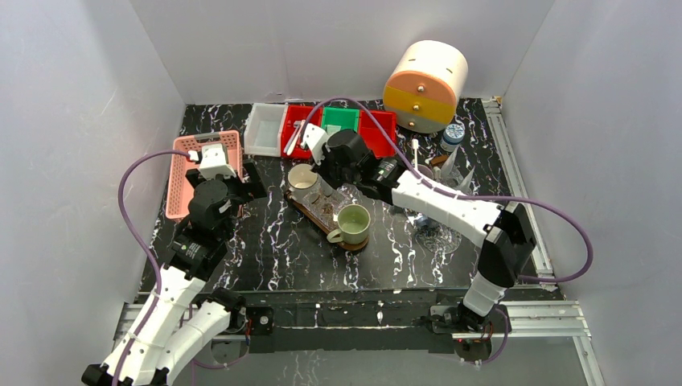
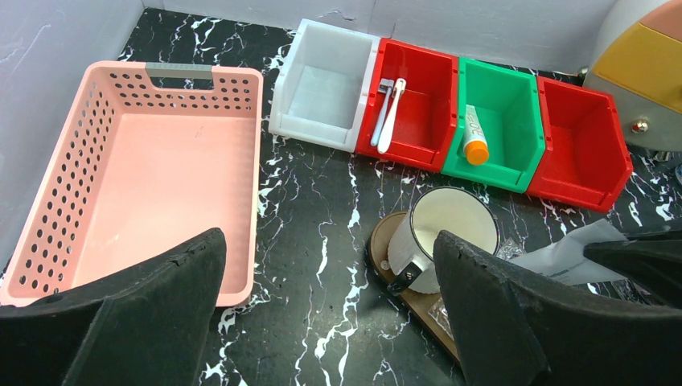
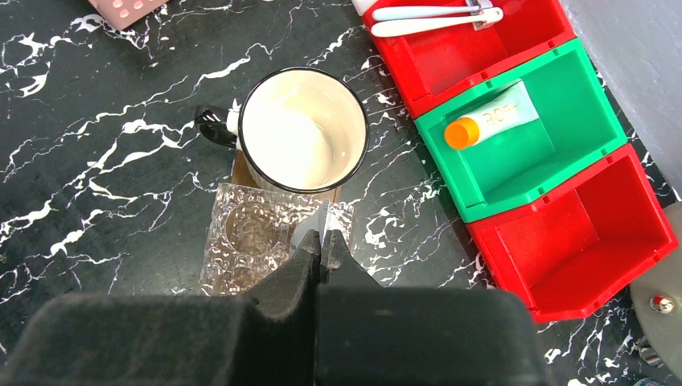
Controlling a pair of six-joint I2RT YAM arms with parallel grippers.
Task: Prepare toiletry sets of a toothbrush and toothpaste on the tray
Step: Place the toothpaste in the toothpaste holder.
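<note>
Two toothbrushes [image 2: 390, 112] lie side by side, touching, in a red bin [image 2: 422, 129]. One toothpaste tube [image 2: 473, 137] with an orange cap lies in the green bin [image 2: 511, 137] just beside it. Neither is on the tray [image 2: 376, 245] yet. From the white mug [image 2: 450, 221] on the tray, the brushes sit at 11 o'clock and the tube at 12 to 1 o'clock in the left wrist view.

The left tool [image 2: 328, 237] is spread fully wide and empty, over the tabletop between the pink basket [image 2: 241, 80] and the mug. The right tool [image 3: 320, 240] is clamped tight at 3 o'clock of the mug, and the grey-white edge of a clear pouch [image 3: 257, 241] seems caught in its tips.

We judge the left tool is the free one for the first brush. To do it well:
- Come straight down and close across the handle.
- Take the outer brush only, since the pair touch.
- Keep the pads off the bin wall.
- Set it on bare tray clear of the mugs, including the green mug [image 1: 352, 221].
- Later, grip the tube across its body, not the cap.
</note>
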